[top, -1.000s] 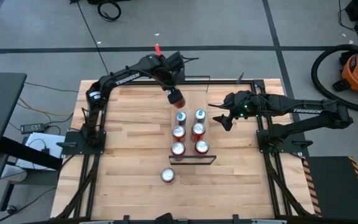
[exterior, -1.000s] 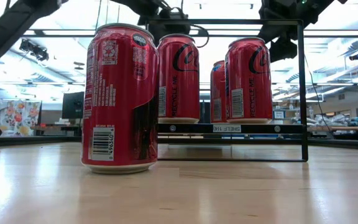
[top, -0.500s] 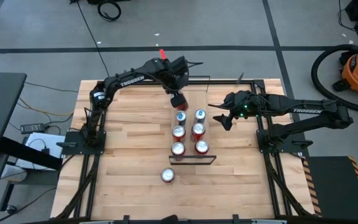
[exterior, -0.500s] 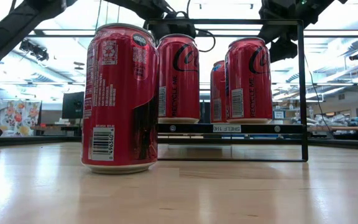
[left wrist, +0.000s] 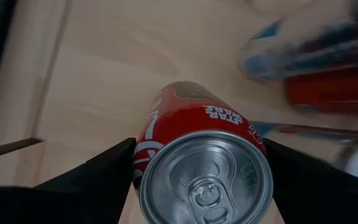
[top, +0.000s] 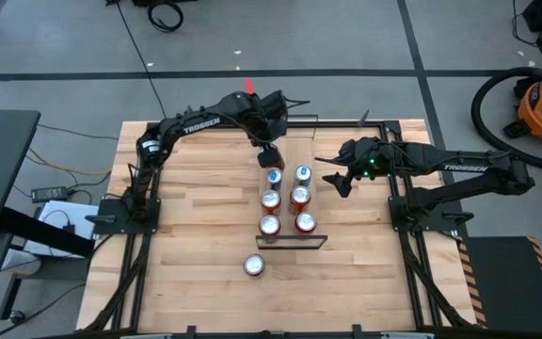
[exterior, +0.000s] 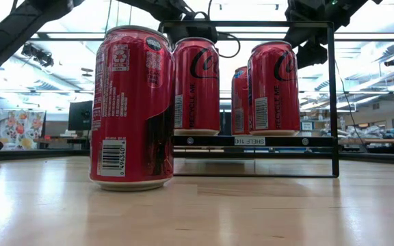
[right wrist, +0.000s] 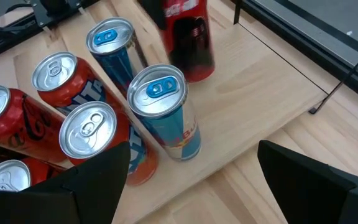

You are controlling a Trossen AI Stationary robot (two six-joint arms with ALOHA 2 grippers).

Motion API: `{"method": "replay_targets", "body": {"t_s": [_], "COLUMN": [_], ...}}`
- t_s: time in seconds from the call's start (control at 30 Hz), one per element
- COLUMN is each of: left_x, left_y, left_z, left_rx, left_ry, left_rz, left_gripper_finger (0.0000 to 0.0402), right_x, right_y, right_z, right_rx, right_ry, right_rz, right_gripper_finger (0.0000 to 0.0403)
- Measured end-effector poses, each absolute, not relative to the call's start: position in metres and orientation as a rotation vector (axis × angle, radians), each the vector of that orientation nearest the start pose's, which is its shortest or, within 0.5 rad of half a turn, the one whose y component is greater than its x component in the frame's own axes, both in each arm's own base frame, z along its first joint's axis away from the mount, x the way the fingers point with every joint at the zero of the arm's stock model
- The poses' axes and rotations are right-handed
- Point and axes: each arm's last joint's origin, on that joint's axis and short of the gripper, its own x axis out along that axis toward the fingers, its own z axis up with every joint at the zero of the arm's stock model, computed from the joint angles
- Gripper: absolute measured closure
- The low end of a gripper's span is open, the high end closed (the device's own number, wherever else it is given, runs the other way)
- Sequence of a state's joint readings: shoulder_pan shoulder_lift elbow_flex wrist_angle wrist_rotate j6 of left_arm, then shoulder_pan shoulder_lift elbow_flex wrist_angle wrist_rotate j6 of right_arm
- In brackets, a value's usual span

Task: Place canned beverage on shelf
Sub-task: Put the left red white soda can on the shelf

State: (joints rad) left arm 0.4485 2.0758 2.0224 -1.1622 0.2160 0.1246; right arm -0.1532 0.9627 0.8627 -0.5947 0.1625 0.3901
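My left gripper (top: 270, 151) is shut on a red can (left wrist: 197, 124) over the far end of the shelf (top: 294, 139), a narrow light-wood board with black wire rails. The right wrist view shows the can (right wrist: 185, 37) about upright just past the two blue cans (right wrist: 163, 109). Several cans stand on the board in two rows (top: 286, 200). Another red can (top: 254, 266) stands on the table in front of the shelf. My right gripper (top: 339, 181) is open and empty to the right of the shelf. My left gripper pinches the red can between its two fingers, one on each side of the can's wall (left wrist: 144, 155) near the top rim. The fingers come from above, and the can's top faces the wrist camera. Whether the can's bottom touches the board, I cannot tell.
The bare part of the board (right wrist: 247, 106) lies at its far end, beside the held can. The black wire rail (top: 290, 245) closes the shelf's near end. In the low view the loose can (exterior: 130, 109) stands in front of the shelf (exterior: 252, 140).
My left gripper has gone down and slightly toward the near end of the shelf with the red can. The can has tipped from a slant to nearly upright.
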Motion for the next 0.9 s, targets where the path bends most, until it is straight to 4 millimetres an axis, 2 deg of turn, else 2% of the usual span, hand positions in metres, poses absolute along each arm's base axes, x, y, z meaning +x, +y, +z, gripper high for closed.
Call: {"method": "replay_targets", "body": {"t_s": [0.2, 0.4, 0.9], "left_x": [0.392, 0.396, 0.402], "left_y": [0.175, 0.176, 0.173], "left_z": [0.291, 0.281, 0.280], "left_rx": [-0.279, -0.278, -0.208], "left_ry": [1.161, 1.193, 1.160], "left_rz": [0.115, 0.127, 0.096], "left_gripper_finger": [0.0072, 0.0072, 0.0062], "right_x": [0.190, 0.190, 0.191], "right_y": [-0.034, -0.034, -0.034], "right_z": [0.294, 0.294, 0.295], "right_rx": [0.368, 0.368, 0.372], "right_ry": [0.629, 0.626, 0.619], "right_rz": [-0.435, -0.434, -0.426], "right_gripper_finger": [0.0039, 0.0039, 0.0039]}}
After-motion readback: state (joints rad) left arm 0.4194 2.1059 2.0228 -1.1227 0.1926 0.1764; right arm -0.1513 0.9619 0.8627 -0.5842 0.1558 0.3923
